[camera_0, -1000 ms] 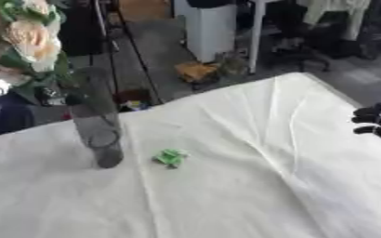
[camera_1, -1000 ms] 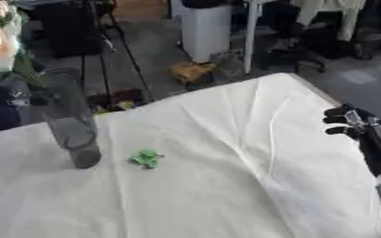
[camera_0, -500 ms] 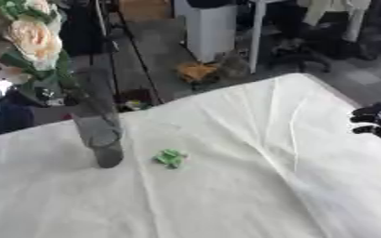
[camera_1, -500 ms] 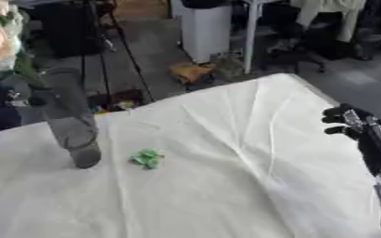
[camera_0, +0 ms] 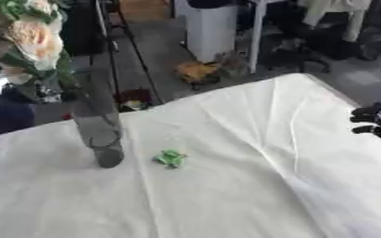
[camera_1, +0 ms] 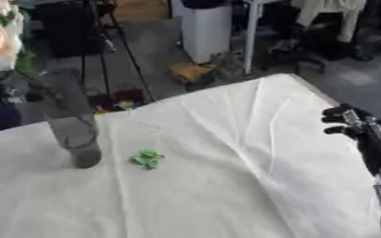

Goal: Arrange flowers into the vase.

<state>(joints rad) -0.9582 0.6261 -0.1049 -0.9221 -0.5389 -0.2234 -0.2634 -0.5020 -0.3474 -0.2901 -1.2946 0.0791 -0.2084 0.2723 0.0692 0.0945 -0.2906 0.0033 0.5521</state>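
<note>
The vase is our landmark: a tall, clear grey glass cylinder standing upright on the white tablecloth, toward the table's far left. Rising out of its mouth is the bunch of flowers, cream and peach blooms with dark green leaves, the stems down inside the glass and the heads spreading up and to the left of the rim. Just right of the vase's base, apart from it, a small green scrap lies flat on the cloth, crumpled, too small to make out further. Far to the right of the vase, at the table's right edge, there's the right hand, black, hovering beside the cloth with its fingers open and nothing between them, its silver-jointed forearm running down the right side in the right eye view. The left hand shows at the left edge in both views. Beyond the vase, past the table's far edge, office floor, a white bin and chair legs
</note>
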